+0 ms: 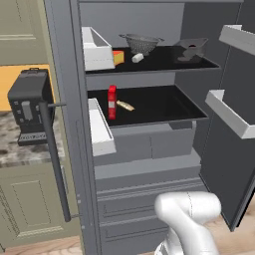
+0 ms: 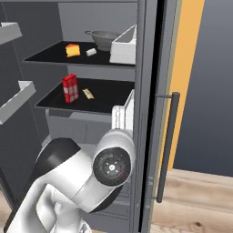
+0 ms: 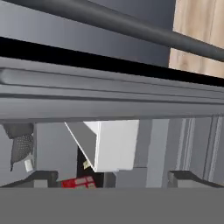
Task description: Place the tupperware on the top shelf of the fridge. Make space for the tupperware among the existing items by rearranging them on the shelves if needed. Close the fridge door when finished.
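The fridge (image 1: 67,99) stands with both doors open. Its top shelf (image 1: 164,61) carries a steel mesh colander (image 1: 142,42), an orange cheese wedge (image 1: 118,57), a small white block (image 1: 137,58) and a grey bowl (image 1: 191,48). The lower shelf (image 1: 159,107) holds a red box (image 1: 112,102) and a tan stick (image 1: 125,105). My gripper (image 3: 113,179) is open and holds nothing, facing the fridge in a rolled hand view, with the red box (image 3: 78,182) and colander (image 3: 22,146) ahead. The tupperware is out of view.
White door bins (image 1: 97,50) (image 1: 99,127) hang on the left door, and more bins (image 1: 231,112) on the right door. The left door's bar handle (image 1: 55,159) sticks out. A dark coffee machine (image 1: 30,107) sits on the counter at left. My elbow (image 2: 111,166) is low before the drawers.
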